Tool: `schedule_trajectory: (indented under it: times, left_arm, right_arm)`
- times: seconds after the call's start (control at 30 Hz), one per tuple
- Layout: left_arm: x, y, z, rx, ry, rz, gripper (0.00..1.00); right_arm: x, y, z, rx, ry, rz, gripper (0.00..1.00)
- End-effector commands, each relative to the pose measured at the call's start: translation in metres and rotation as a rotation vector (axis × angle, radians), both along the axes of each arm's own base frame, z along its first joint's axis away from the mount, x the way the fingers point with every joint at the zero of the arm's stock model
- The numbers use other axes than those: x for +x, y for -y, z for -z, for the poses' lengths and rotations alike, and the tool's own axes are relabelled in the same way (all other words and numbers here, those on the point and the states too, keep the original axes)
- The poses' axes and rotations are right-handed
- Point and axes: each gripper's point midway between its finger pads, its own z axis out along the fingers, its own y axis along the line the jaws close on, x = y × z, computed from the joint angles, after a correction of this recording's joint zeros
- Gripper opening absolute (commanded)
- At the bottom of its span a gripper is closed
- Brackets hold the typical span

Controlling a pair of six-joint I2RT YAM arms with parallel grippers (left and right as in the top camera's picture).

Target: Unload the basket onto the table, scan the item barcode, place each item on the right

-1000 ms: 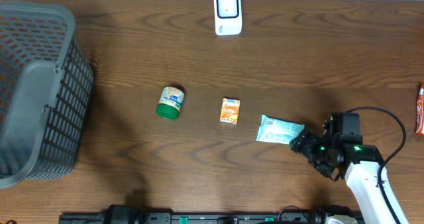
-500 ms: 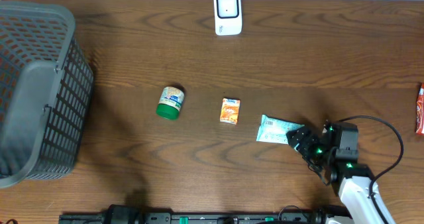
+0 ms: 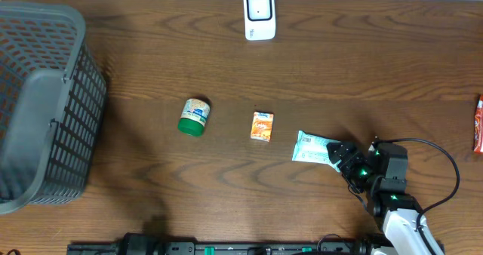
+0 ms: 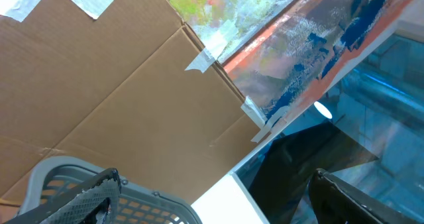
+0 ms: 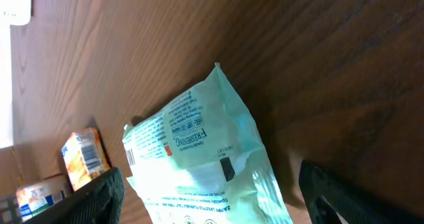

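A mint-green packet [image 3: 315, 147] lies flat on the wooden table, right of centre. My right gripper [image 3: 341, 157] is at its right end, open. In the right wrist view the packet [image 5: 199, 151] lies between the two dark fingers, printed side up, with a small barcode near its left edge; the jaws stand on either side and do not pinch it. The white scanner [image 3: 259, 14] stands at the table's far edge. My left gripper [image 4: 212, 207] shows only in its own wrist view, open and holding nothing, raised off to the side of the grey basket [image 4: 152, 207].
A grey mesh basket [image 3: 45, 104] fills the left side. A green-lidded jar [image 3: 194, 116] and a small orange box [image 3: 262, 126] lie left of the packet. A red item [image 3: 478, 124] pokes in at the right edge. A black cable loops by the right arm.
The right arm has lowered a little and its fingers have moved slightly toward the table's far edge, still at the packet's right end. The packet and other items have not moved.
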Motion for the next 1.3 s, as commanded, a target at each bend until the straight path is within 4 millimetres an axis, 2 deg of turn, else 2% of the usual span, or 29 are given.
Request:
schedule_trajectory:
  times: [0.0, 0.07, 0.13, 0.23, 0.37, 0.47, 0.57, 0.63, 0.67, 0.77, 0.83, 1.0, 1.17, 1.23, 1.27]
  left_arm:
    - [0.001, 0.000, 0.001, 0.001, -0.002, -0.004, 0.91]
    - [0.001, 0.000, 0.001, 0.000, -0.002, -0.004, 0.91]
    - [0.001, 0.000, 0.001, 0.000, 0.000, -0.003, 0.91]
    - [0.001, 0.000, 0.001, -0.001, 0.001, -0.002, 0.91]
    - [0.001, 0.000, 0.001, -0.001, 0.001, -0.002, 0.91]
    - [0.001, 0.000, 0.001, -0.001, 0.001, -0.002, 0.91]
    - [0.001, 0.000, 0.001, -0.001, 0.001, -0.002, 0.91]
    - [0.001, 0.000, 0.001, -0.001, 0.001, -0.003, 0.91]
    - [0.001, 0.000, 0.001, -0.001, 0.001, -0.003, 0.91]
    - [0.001, 0.000, 0.001, -0.001, 0.001, -0.002, 0.91]
    - [0.001, 0.000, 0.001, -0.001, 0.001, -0.002, 0.91]
    - [0.001, 0.000, 0.001, -0.001, 0.001, -0.003, 0.91]
    - [0.001, 0.000, 0.001, -0.001, 0.001, -0.003, 0.91]
    - [0.001, 0.000, 0.001, -0.001, 0.001, -0.003, 0.91]
    - [0.001, 0.000, 0.001, -0.001, 0.001, -0.003, 0.91]
  right_arm:
    - [-0.069, 0.009, 0.064, -0.037, -0.277, 0.070, 0.78]
    - [-0.071, 0.008, 0.065, -0.036, -0.284, 0.069, 0.70]
    - [-0.071, 0.008, 0.067, -0.040, -0.287, 0.060, 0.67]
    - [-0.070, 0.006, 0.069, -0.036, -0.286, 0.045, 0.69]
    - [-0.068, 0.006, 0.074, -0.033, -0.293, 0.039, 0.80]
    - [-0.069, 0.003, 0.079, -0.018, -0.308, 0.028, 0.75]
    - [-0.072, 0.001, 0.085, -0.016, -0.329, 0.009, 0.64]
    - [-0.073, -0.001, 0.087, -0.008, -0.336, 0.002, 0.51]
    - [-0.072, -0.002, 0.088, -0.005, -0.330, -0.008, 0.42]
    - [-0.064, -0.004, 0.086, 0.004, -0.294, -0.022, 0.01]
    - [-0.054, -0.005, 0.082, -0.001, -0.247, -0.036, 0.01]
    - [-0.024, -0.018, 0.059, 0.043, -0.072, -0.122, 0.01]
    - [0.000, -0.045, 0.015, 0.170, 0.116, -0.255, 0.02]
    - [0.007, -0.056, -0.009, 0.222, 0.191, -0.309, 0.01]
    - [0.012, -0.062, -0.028, 0.260, 0.243, -0.340, 0.02]
